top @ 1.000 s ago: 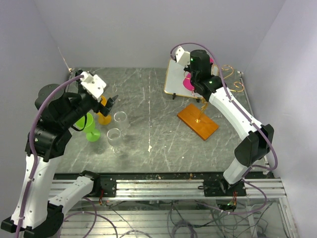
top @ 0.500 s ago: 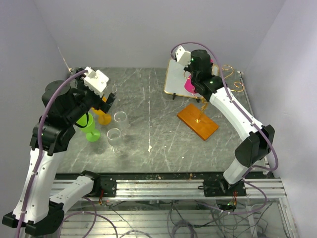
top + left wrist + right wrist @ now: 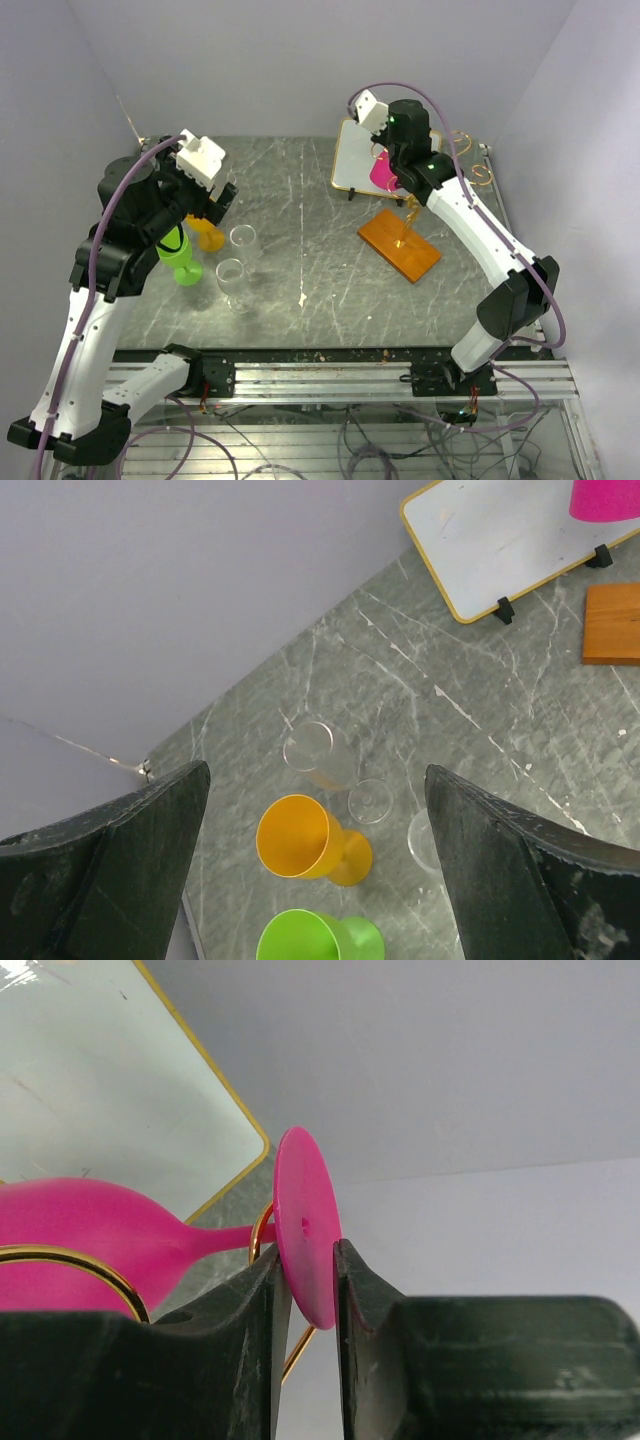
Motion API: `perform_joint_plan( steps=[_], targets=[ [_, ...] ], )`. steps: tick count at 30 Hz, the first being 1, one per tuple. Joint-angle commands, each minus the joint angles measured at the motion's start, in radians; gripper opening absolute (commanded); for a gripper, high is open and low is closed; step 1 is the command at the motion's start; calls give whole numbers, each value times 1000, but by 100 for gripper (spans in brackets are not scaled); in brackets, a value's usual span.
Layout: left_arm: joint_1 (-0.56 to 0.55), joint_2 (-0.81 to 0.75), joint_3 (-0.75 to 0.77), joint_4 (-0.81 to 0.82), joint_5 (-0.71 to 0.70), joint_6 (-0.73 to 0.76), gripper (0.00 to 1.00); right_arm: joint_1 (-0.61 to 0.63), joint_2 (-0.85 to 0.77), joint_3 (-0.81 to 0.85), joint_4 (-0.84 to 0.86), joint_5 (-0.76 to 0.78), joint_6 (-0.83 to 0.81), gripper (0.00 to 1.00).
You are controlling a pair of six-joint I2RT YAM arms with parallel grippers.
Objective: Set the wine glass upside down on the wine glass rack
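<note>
- The right gripper (image 3: 308,1260) is opening around the flat round foot of a bright pink plastic wine glass (image 3: 90,1225), one dark finger (image 3: 262,1300) on each side of the disc.
- The glass is aloft over the far right corner of the grey marble-patterned table (image 3: 300,250). It sits among the upper scrolls of the gold wire wine glass rack (image 3: 408,215).
- In the right wrist view one gold loop crosses the pink bowl and another curves behind the stem, close to the foot. Whether wire and stem touch cannot be told.
- The rack's thin post rises from a flat orange-brown wooden base (image 3: 400,245), just in front of a gold-framed rectangular panel (image 3: 352,160).
- The left gripper (image 3: 315,780) hangs spread wide and empty above the table's left side.
- Below it stand an orange goblet (image 3: 300,838), a green goblet (image 3: 310,940) and clear glasses (image 3: 312,750), grouped close together.
</note>
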Motion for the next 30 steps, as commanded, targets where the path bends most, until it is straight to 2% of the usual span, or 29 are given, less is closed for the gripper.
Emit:
perform_joint_plan(
  steps=[1,14,30],
  targets=[
    [9,6,2,12,-18,-17,99,-1,-18,12,-57,-27,41,24],
    [9,70,28,-24,-55,-56,99,1,-19,35,-110,-47,93,28],
    [9,62,-43,5,-78,-35,100,6,-31,54,-147,-83,148,33]
  ],
)
